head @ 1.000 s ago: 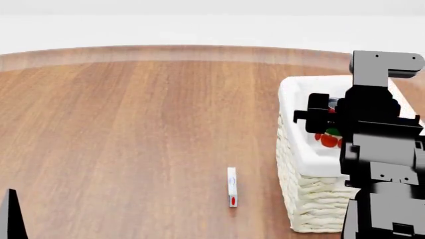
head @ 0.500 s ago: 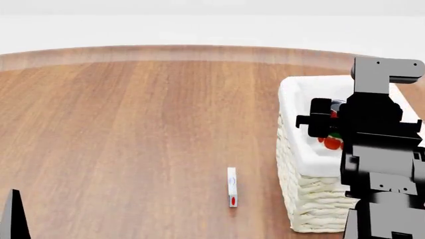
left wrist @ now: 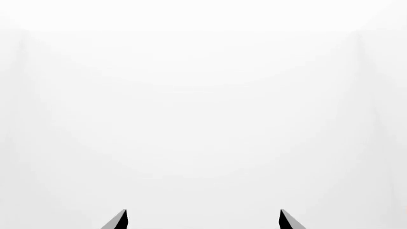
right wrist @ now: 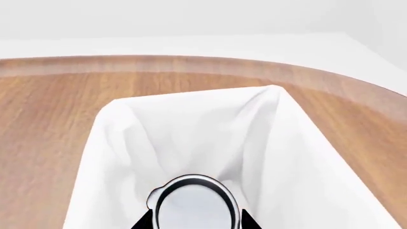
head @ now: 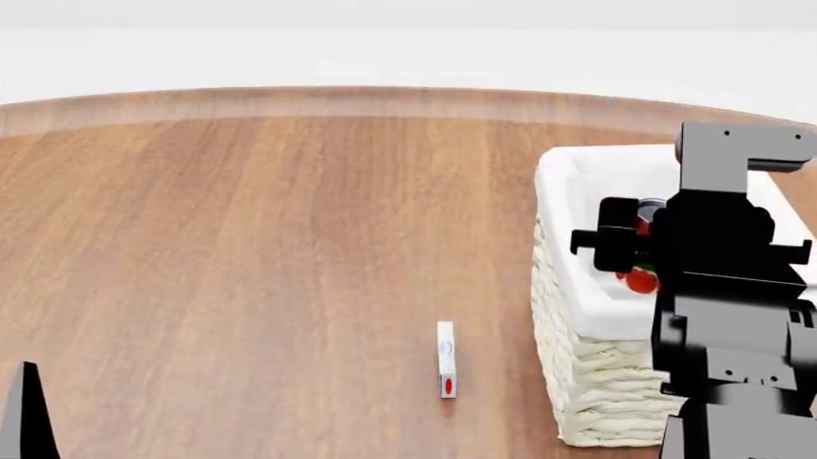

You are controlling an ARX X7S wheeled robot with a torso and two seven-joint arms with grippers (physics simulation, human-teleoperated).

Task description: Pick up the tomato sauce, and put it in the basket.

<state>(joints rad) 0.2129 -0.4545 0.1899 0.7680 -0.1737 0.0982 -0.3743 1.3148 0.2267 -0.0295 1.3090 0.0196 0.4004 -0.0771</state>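
My right gripper (head: 642, 251) is shut on the tomato sauce (head: 642, 279), a small can with a red and green label and a silver-white top (right wrist: 192, 205). It holds the can upright over the opening of the cream-white wicker basket (head: 600, 382) at the table's right. In the right wrist view the can sits between the two fingertips above the basket's white cloth liner (right wrist: 190, 129). The arm hides most of the can in the head view. My left gripper (left wrist: 203, 220) is open, facing blank white; both tips show at the lower left and right.
A small white upright box (head: 446, 359) with a red mark stands on the wooden table (head: 255, 239) left of the basket. The table's rounded far edge (head: 332, 100) runs across the back.
My right gripper has moved slightly right and down with the tomato sauce, lower over the basket. The left arm has not moved.
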